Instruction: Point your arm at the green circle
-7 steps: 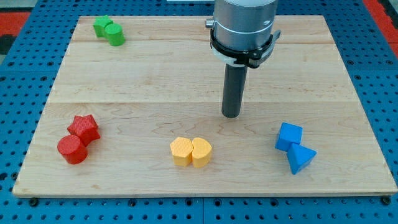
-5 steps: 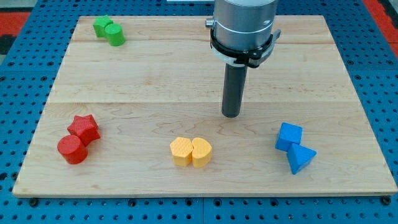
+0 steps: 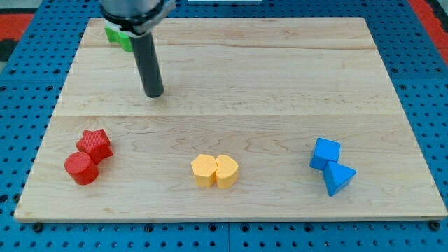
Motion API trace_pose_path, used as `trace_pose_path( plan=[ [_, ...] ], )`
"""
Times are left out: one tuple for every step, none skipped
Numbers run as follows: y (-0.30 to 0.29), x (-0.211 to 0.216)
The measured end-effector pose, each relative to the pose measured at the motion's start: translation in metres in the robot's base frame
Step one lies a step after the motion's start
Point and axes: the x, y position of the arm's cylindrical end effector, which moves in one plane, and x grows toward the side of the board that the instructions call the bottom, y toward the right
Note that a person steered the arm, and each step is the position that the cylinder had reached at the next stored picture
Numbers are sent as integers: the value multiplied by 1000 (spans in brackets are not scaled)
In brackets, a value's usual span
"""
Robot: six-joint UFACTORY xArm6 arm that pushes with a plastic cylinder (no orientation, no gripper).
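My tip [image 3: 153, 94] has swung from the board's middle to its upper left, so the pointing looks nearly done; it is a bare rod with no fingers to spread or pinch, touching nothing; just beyond it, the green circle [image 3: 125, 41] peeks out behind the arm, near the top-left corner.

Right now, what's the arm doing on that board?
My tip is moving just over the wooden board, near its top-left corner. It is just below and right of the two green blocks, which the arm partly hides, so their shapes are unclear. Nothing is being touched. The red star and cylinder, the yellow pair and the blue pair sit near the bottom edge.
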Motion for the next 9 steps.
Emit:
trace_pose_path(
  plan=[
    [-36, -10],
    [-82, -10],
    [-93, -12],
    [-93, -17],
    [-114, -36],
    [-103, -51],
    [-102, -62],
    [-102, -77],
    [-96, -94]
  ],
)
